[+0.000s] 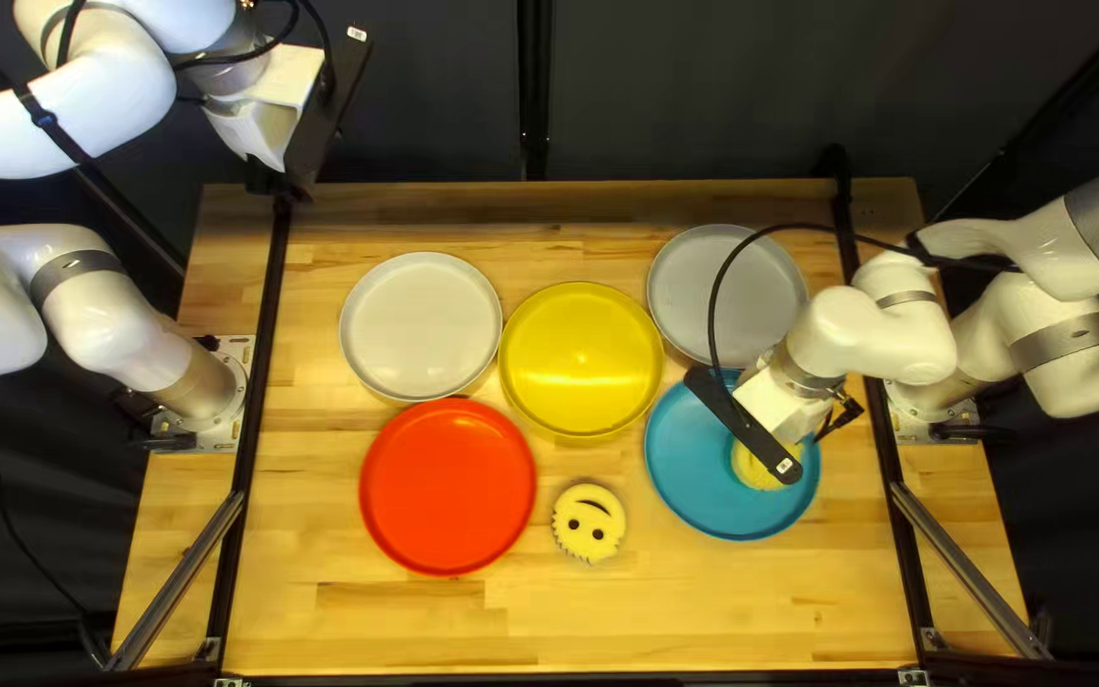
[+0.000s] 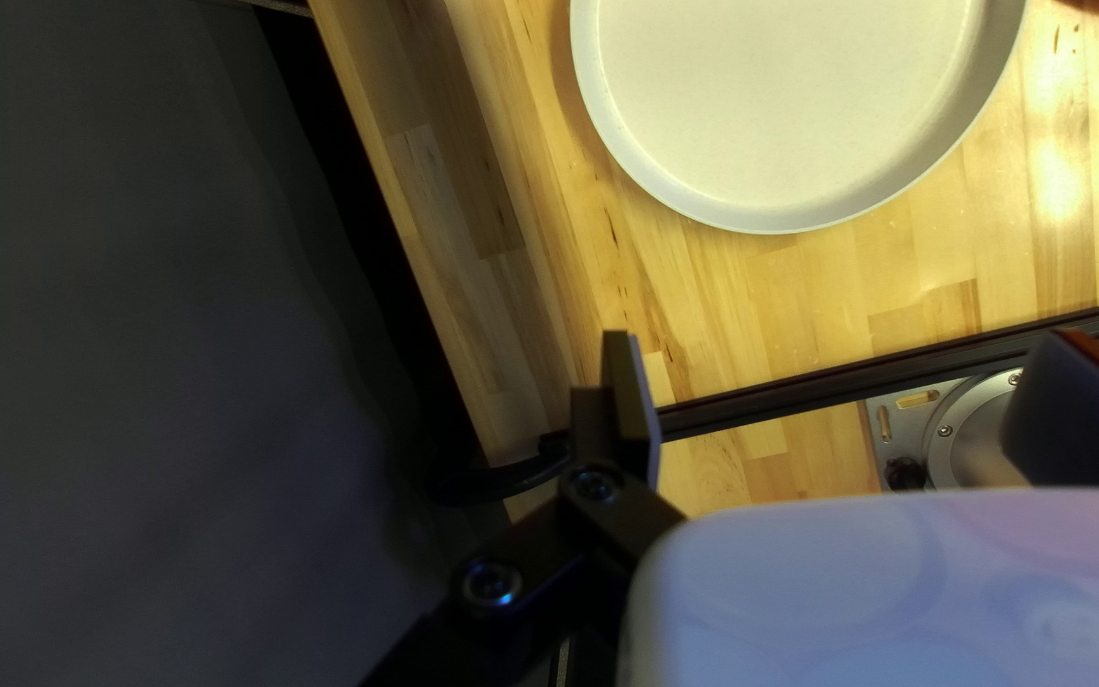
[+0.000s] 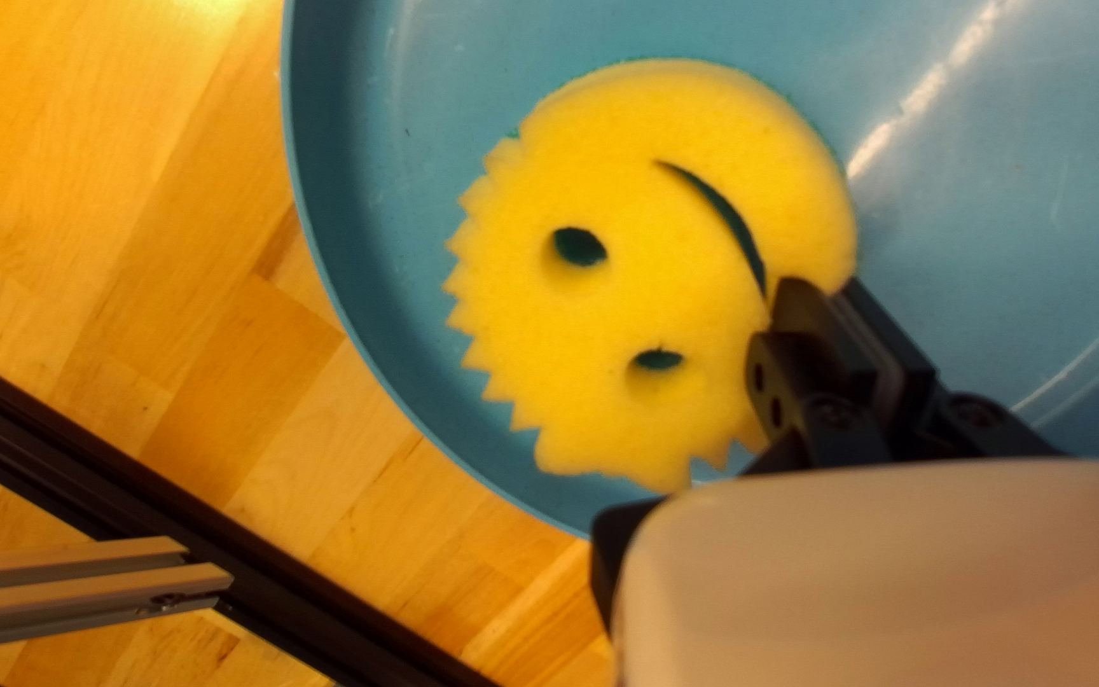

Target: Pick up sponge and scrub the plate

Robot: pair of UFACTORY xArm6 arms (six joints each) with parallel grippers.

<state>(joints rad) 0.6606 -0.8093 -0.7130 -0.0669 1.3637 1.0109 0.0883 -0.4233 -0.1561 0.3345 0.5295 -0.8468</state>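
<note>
Item 1. Sponge [image 3: 651, 267], one, yellow, round, toothed along one side, with two eye holes and a curved mouth slit. Location: within the rim of the blue plate [image 3: 372, 274], at the right of the top left view.

Item 2. My right gripper [image 3: 826, 290]. Fingers closed on the sponge, pinching its margin near one end of the mouth slit. Picking: judged done, as far as the grip goes.

Item 3. Blue plate, one, lying on the bench [image 1: 575, 624], judged the one meant for scrubbing. The sponge lies over its inner face; whether it presses there or hangs just above, I cannot tell.

Item 4. Scrubbing. Judged to be at or near its start; strokes made, if any, cannot be counted from this. Left to do, in my estimate: pass the sponge over the plate's face and along the inside of its rim, keeping the pinch.

Item 5. My left gripper [image 2: 845, 341]. Fingers wide apart, nothing between them; raised near the bench's far left corner, beyond the white plate [image 1: 421, 327]. No part in the work.

Item 6. Second smiling sponge [image 1: 589, 523], unheld, between the red plate [image 1: 448, 487] and the blue one. Surplus to the job, I judge.
</note>
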